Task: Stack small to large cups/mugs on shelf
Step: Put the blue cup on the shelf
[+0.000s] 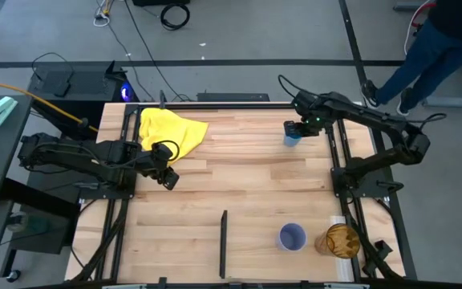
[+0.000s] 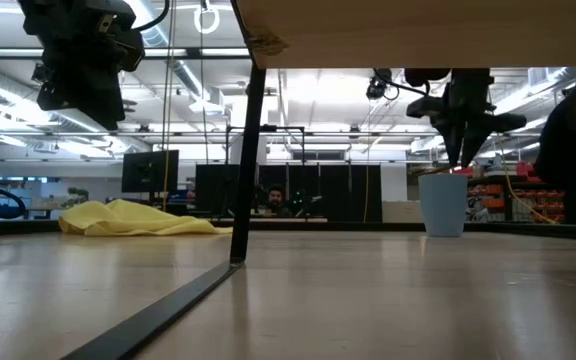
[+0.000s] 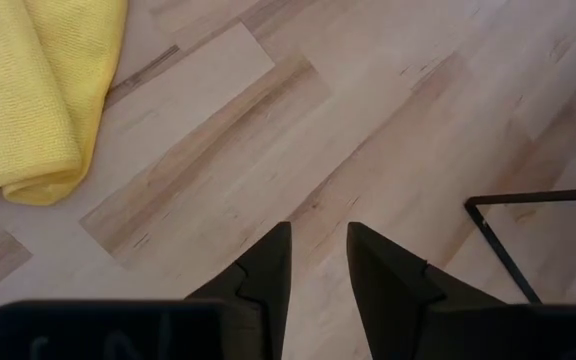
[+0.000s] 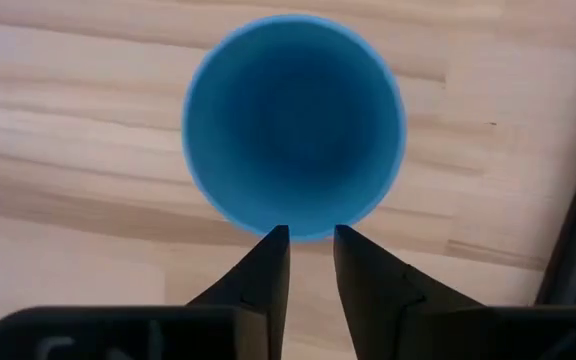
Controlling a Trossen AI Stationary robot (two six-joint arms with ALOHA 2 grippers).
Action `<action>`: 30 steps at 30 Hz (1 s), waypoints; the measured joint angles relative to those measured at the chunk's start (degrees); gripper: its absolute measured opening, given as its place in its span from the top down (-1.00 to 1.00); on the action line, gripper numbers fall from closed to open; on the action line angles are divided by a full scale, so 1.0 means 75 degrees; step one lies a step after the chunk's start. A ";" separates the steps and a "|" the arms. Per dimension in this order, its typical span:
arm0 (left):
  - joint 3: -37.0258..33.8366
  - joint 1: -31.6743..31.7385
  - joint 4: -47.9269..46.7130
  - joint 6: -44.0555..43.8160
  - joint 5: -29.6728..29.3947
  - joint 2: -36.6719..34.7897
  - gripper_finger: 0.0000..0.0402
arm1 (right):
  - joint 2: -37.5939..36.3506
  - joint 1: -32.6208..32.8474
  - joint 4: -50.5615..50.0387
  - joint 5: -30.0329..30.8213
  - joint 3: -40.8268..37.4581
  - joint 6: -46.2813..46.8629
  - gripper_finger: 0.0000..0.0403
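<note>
The small blue cup (image 1: 292,141) stands upright on its base near the table's far right edge, and it also shows in the low view (image 2: 443,205). My right gripper (image 1: 293,131) hovers directly over the blue cup, pointing down. Its fingers are narrowly open and their tips sit just above the cup's rim (image 4: 298,232) (image 2: 460,162). The lavender cup (image 1: 292,237) and the amber tumbler (image 1: 342,239) stand side by side near the near right corner. My left gripper (image 1: 167,178) hangs narrowly open above bare wood (image 3: 318,240) at the table's left.
A crumpled yellow cloth (image 1: 171,128) lies near the far left corner (image 2: 133,218) (image 3: 28,100). The shelf's black frame (image 1: 223,245) stands at the near middle, its post (image 2: 246,150) carrying a wooden board overhead. A person's legs (image 1: 423,56) are beyond the far right corner.
</note>
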 joint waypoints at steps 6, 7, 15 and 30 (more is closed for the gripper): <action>0.0000 0.0000 -0.0001 -0.0003 0.0000 -0.0002 0.47 | -0.0004 -0.0020 -0.0204 0.0452 0.0221 0.0209 0.55; 0.0000 0.0000 0.0000 -0.0003 0.0000 0.0000 0.47 | -0.0005 -0.0047 -0.0239 0.0551 0.0221 0.0259 0.55; 0.0000 0.0000 0.0000 -0.0003 0.0000 0.0000 0.47 | -0.0003 -0.0198 -0.0219 0.0701 0.0221 0.0615 0.52; 0.0000 -0.0009 0.0000 0.0016 -0.0001 0.0000 0.47 | 0.0000 -0.0195 0.0190 0.0699 -0.0332 0.0860 0.52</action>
